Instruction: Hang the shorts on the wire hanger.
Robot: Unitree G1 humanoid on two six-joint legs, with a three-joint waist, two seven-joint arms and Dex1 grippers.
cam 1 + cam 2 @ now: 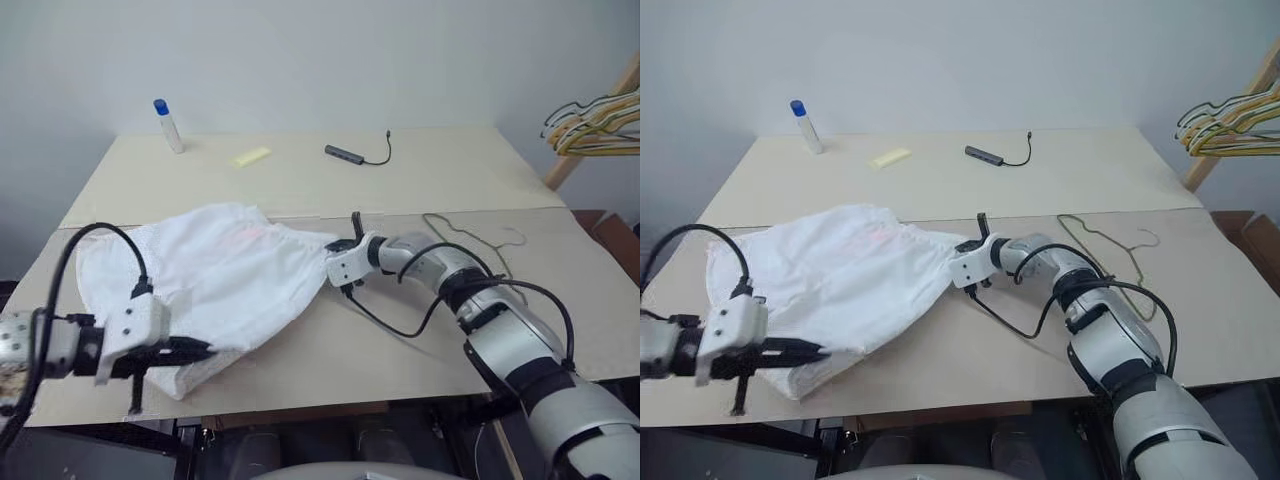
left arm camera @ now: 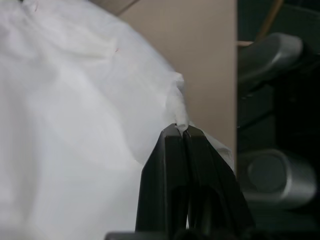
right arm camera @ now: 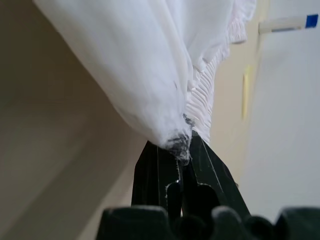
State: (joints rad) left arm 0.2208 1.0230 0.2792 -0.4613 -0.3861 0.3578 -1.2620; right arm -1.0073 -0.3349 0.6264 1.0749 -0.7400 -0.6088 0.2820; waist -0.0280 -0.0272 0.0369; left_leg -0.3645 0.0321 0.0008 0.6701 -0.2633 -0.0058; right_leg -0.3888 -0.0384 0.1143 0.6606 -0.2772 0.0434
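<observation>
shorts [image 1: 205,275] lie spread on the tan table [image 1: 450,170], white cloth bunched toward my side. my left gripper [image 2: 182,131] is pressed together on a fold at their near edge, my right gripper [image 3: 185,147] pinches a dark-smudged corner at their far-right end. wire hanger [image 1: 1110,245] lies flat just beyond my right arm.

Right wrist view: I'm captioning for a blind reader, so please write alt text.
The right gripper is shut on a dark-smudged corner of the white shorts, which spread away above a tan table.
</observation>
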